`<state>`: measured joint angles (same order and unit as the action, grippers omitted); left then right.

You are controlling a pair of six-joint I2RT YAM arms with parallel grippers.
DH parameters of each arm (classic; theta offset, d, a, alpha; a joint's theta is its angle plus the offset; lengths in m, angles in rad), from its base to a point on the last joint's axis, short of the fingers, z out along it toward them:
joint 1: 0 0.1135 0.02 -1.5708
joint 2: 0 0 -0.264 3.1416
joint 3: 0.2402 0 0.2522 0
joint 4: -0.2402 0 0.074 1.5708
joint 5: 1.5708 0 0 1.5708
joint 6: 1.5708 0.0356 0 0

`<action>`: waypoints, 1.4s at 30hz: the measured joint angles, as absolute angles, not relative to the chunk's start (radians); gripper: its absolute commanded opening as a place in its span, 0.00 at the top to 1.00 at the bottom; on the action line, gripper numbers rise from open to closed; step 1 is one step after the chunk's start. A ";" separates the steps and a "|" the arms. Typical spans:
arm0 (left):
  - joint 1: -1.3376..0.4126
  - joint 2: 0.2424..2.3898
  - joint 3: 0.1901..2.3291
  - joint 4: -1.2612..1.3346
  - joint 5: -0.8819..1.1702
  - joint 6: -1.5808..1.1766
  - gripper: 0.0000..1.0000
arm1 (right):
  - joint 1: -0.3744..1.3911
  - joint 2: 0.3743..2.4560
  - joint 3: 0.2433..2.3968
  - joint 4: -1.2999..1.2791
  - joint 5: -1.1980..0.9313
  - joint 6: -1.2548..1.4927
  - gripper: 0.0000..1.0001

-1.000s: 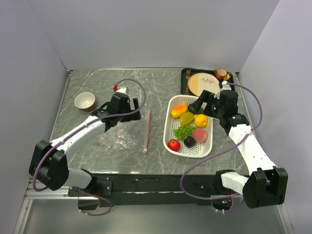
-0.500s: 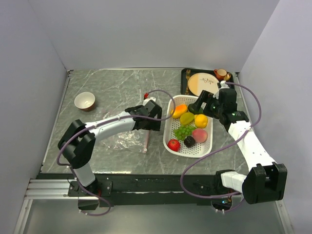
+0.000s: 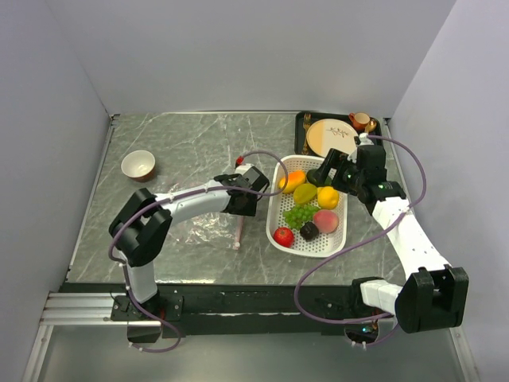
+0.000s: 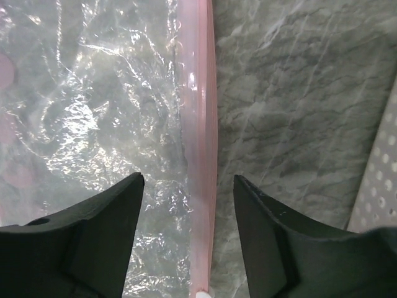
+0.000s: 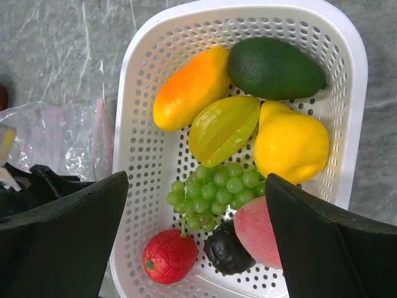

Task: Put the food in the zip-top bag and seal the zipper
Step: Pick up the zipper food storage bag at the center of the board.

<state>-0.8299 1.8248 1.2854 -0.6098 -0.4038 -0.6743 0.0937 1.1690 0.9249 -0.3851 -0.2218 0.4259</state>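
Leftmost, close to the far-left corner: small cream round bowl (image 3: 138,165), well apart from all else. Next, left of centre and toward the near edge: clear, crinkly plastic zip-top bag (image 3: 195,228), lying flat on the grey marbled tabletop (image 3: 191,147). Along the bag's right edge: narrow pale pink zipper strip (image 4: 198,124), running far to near.

Directly above that strip: left gripper (image 4: 186,181), closing, black fingers (image 4: 99,236) still apart, one over the plastic film, the other over bare marble. Between them the strip, touched by neither in the wrist view.

Just right of the zipper, about mid-table: white perforated plastic basket (image 5: 355,105), holding all the toy food:
- orange mango (image 5: 189,87)
- dark green avocado (image 5: 276,68)
- yellow-green ribbed starfruit (image 5: 223,127)
- yellow lemon (image 5: 290,143)
- bunch of green grapes (image 5: 214,192)
- pink peach (image 5: 257,230)
- red tomato (image 5: 169,256)
- small dark piece (image 5: 226,251)

Over the basket's far end: right gripper (image 5: 197,180), unclenched, jaws far apart, grasping nothing.

Farthest right, at the far-right corner: cream round plate (image 3: 330,137) on a dark tray (image 3: 301,131), small brown cup (image 3: 359,121) beside it.
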 measured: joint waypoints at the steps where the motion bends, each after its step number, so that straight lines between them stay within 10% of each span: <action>1: -0.830 1.833 1.287 -0.611 -0.408 -0.678 0.40 | 0.094 1.169 0.925 -0.385 -0.222 0.426 0.02; 17: -0.831 1.871 1.306 -0.628 -0.443 -0.741 0.98 | 0.094 1.169 0.925 -0.398 -0.226 0.432 0.13; 42: -0.833 1.446 1.185 -0.609 -0.441 -0.772 0.99 | 0.434 1.455 1.003 -0.144 -0.526 0.654 0.26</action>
